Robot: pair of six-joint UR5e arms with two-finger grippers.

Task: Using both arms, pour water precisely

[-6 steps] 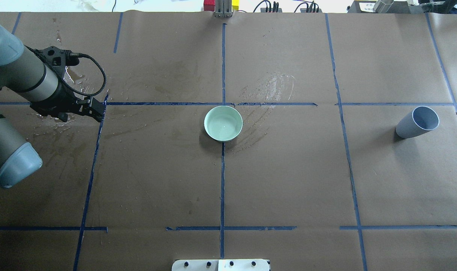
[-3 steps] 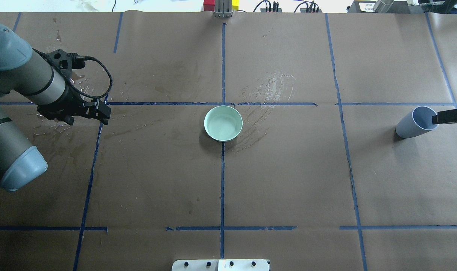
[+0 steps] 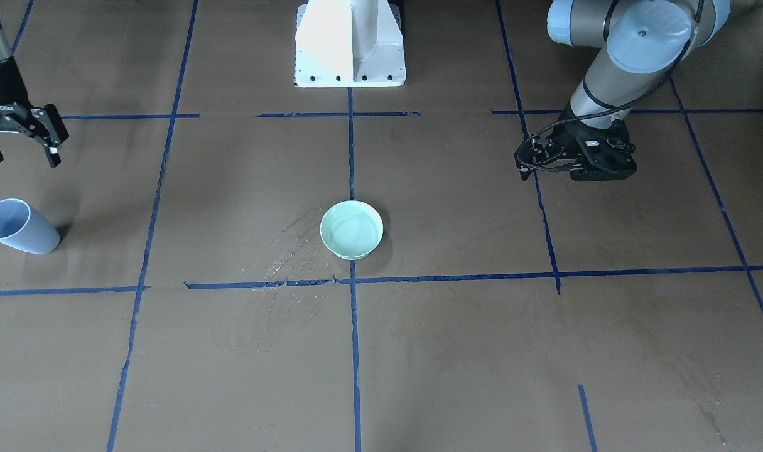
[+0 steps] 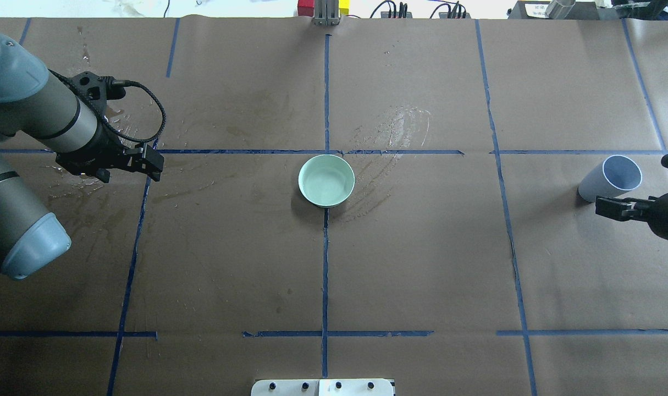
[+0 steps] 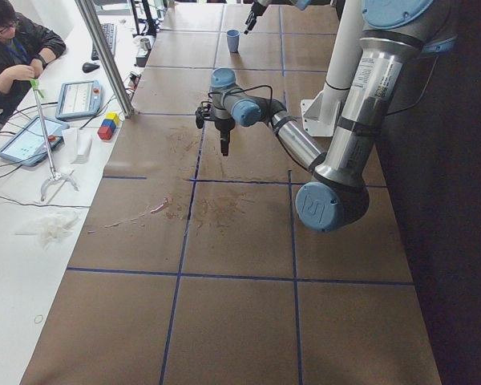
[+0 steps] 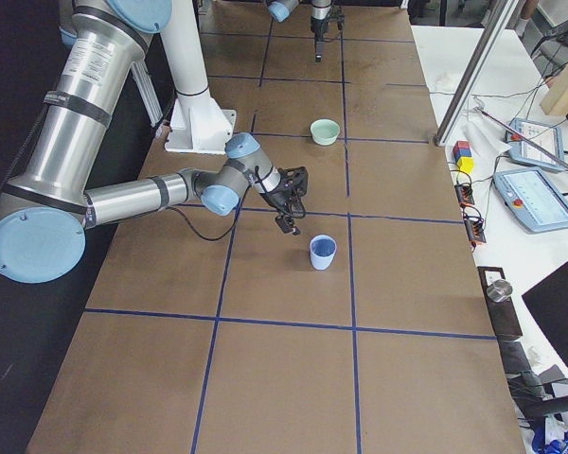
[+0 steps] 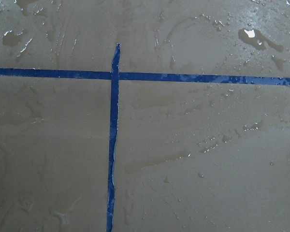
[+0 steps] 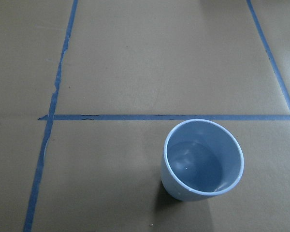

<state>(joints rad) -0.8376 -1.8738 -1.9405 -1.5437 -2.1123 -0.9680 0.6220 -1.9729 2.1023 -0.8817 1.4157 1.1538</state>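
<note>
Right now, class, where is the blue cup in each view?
Front-facing: cup far left.
Overhead: cup far right.
Exterior left: cup top centre, small.
Exterior right: cup at centre.
Left wrist: absent.
Right wrist: cup lower right.
Shared landmark: green bowl, front-facing, overhead, exterior right.

The left arm (image 4: pixel 34 118) is folded at the elbow, with the forearm running outward and the wrist turned so that the left gripper (image 4: pixel 152 163) points straight down, as the exterior left view confirms. A black cable (image 4: pixel 156 113) loops from the wrist camera mount to the gripper body. The jaws are parted. The right arm (image 6: pixel 133 197) reaches out low, forearm near horizontal, wrist bent downward. The right gripper (image 3: pixel 22 157) is angled down and forward with both fingers (image 3: pixel 51 150) spread wide apart and nothing between them.
</note>
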